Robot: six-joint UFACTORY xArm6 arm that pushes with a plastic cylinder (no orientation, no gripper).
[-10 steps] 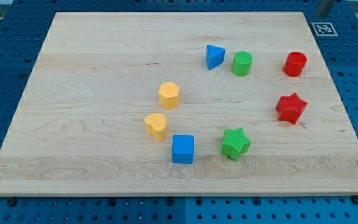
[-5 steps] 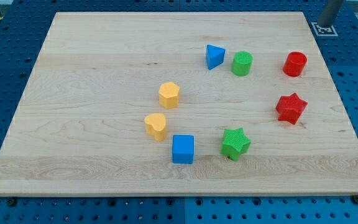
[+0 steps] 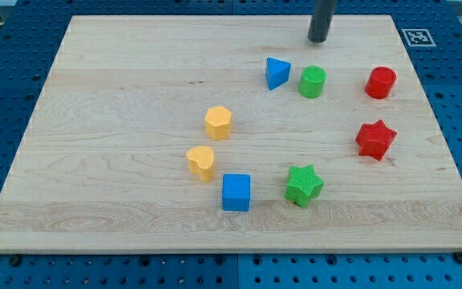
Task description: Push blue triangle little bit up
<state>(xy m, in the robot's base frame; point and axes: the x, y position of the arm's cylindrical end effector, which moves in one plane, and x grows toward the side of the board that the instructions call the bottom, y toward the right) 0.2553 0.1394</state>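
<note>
The blue triangle (image 3: 276, 72) lies on the wooden board (image 3: 119, 96), right of the middle and towards the view's top. A green cylinder (image 3: 313, 82) stands just to its right. My tip (image 3: 318, 39) is near the board's top edge, above the green cylinder and up and to the right of the blue triangle, touching no block.
A red cylinder (image 3: 381, 83) and a red star (image 3: 375, 140) are at the right. A green star (image 3: 303, 185) and a blue cube (image 3: 236, 193) are lower down. Two yellow blocks (image 3: 218, 123) (image 3: 201, 162) sit left of the middle. A marker tag (image 3: 418, 37) is at the top right corner.
The rod has moved left from the top right corner to a spot above the green cylinder. No block has moved.
</note>
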